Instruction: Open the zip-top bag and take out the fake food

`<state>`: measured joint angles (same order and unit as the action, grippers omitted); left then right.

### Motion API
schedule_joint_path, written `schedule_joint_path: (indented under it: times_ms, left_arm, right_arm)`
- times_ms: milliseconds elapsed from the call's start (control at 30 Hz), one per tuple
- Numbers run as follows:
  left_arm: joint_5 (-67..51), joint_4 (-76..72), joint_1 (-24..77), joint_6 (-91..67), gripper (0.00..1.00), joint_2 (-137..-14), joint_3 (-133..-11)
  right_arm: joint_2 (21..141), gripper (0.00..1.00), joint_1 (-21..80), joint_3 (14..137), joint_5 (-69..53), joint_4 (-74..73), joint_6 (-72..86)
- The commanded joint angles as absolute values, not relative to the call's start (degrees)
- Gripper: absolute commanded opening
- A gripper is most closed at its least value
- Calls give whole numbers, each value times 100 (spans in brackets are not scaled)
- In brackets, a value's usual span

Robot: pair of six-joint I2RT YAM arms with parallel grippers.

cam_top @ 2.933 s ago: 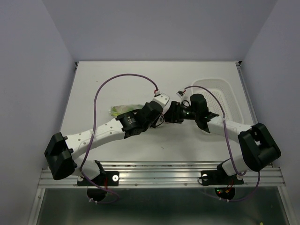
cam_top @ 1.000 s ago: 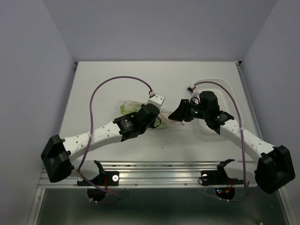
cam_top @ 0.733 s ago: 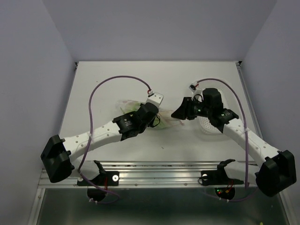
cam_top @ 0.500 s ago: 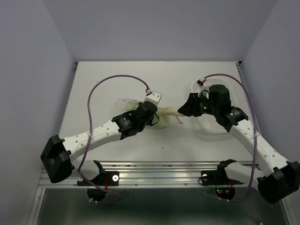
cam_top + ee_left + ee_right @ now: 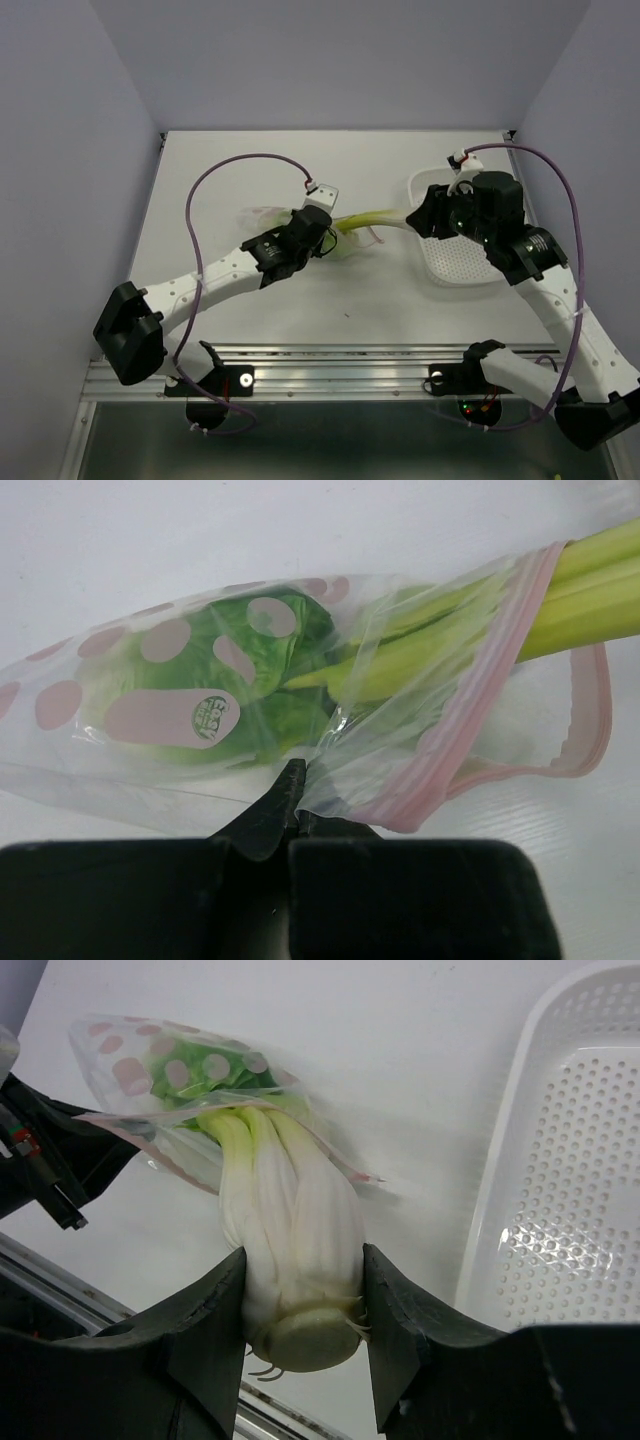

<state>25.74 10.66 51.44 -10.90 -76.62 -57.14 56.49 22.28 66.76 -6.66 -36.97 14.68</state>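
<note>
The right pincer [image 5: 305, 1295], gripping the fake leek [image 5: 290, 1210] by its base, has drawn it half out (leaves still bagged). The left pincer [image 5: 292, 780] pins the zip-top bag [image 5: 150, 735].

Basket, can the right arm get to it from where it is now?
Probably yes. The basket lies just beside the right tool with nothing between. But that tool grips the leek, whose leaves sit in the bag pinched by the left tool.

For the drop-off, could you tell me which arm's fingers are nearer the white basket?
Right. The right fingers are at the basket's left rim; the left fingers pinch the bag further left.
</note>
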Motion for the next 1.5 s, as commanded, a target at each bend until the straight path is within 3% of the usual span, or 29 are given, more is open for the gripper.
schedule_joint_path:
  times_ms: [0,300,700,1267,1467]
  left_arm:
    - [2715,888,5028,-862,0,-7936,-6108]
    - [2646,729,4764,-685,0,-8288,-6380]
    - [2514,615,4693,-633,0,-8534,-6521]
    - [2365,501,4693,-756,0,-8403,-6328]
    - [2294,475,4693,-826,0,-8341,-6249]
  right_arm:
    - [5379,1,2153,7259,-325,-3946,1222]
    - [5080,1,2153,8155,26,-5096,1055]
    - [5150,1,2153,9211,2205,-5730,1318]
    - [5704,1,2153,8720,4006,-5994,1705]
    - [5994,1,2153,8052,4052,-5495,1653]
